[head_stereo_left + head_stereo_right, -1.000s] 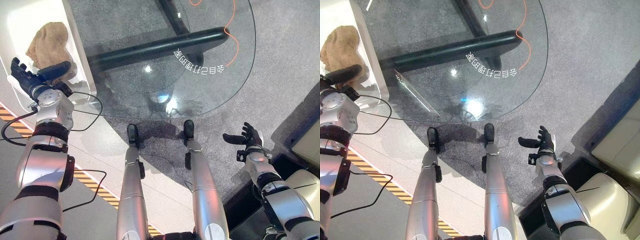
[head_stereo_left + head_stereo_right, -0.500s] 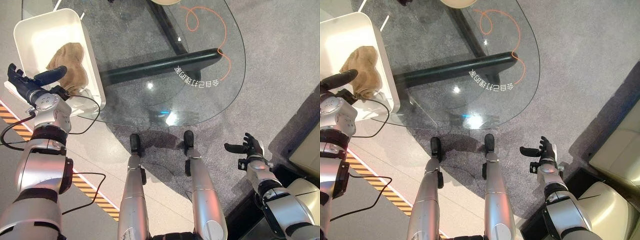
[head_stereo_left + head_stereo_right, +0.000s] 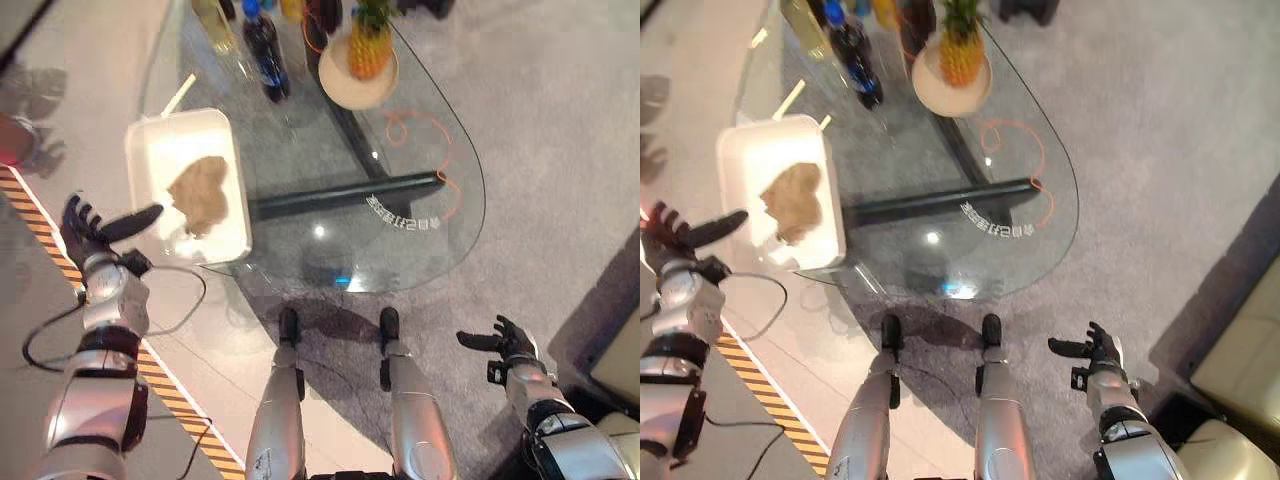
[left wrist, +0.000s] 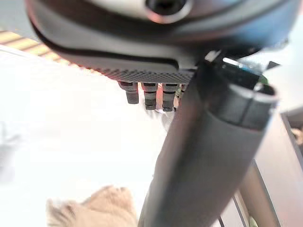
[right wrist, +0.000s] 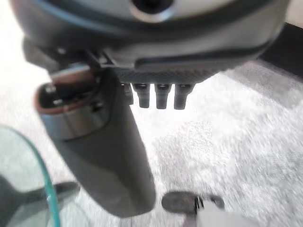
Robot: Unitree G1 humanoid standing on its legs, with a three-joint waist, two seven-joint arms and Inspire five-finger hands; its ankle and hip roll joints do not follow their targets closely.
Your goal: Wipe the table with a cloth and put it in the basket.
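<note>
Cloth point(image 3: 201, 193) lies in basket point(image 3: 147, 148) on desk point(image 3: 400, 150); both left hand point(image 3: 88, 230) and right hand point(image 3: 503, 339) now drawn back, only the right hand's fingers spread, both empty — task probably done.

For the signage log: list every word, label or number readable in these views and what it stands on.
White characters on the glass table, near its front edge: too small and blurred to read.
Labels on the bottles: too small to read.
White basket and brown cloth: no text visible.
</note>
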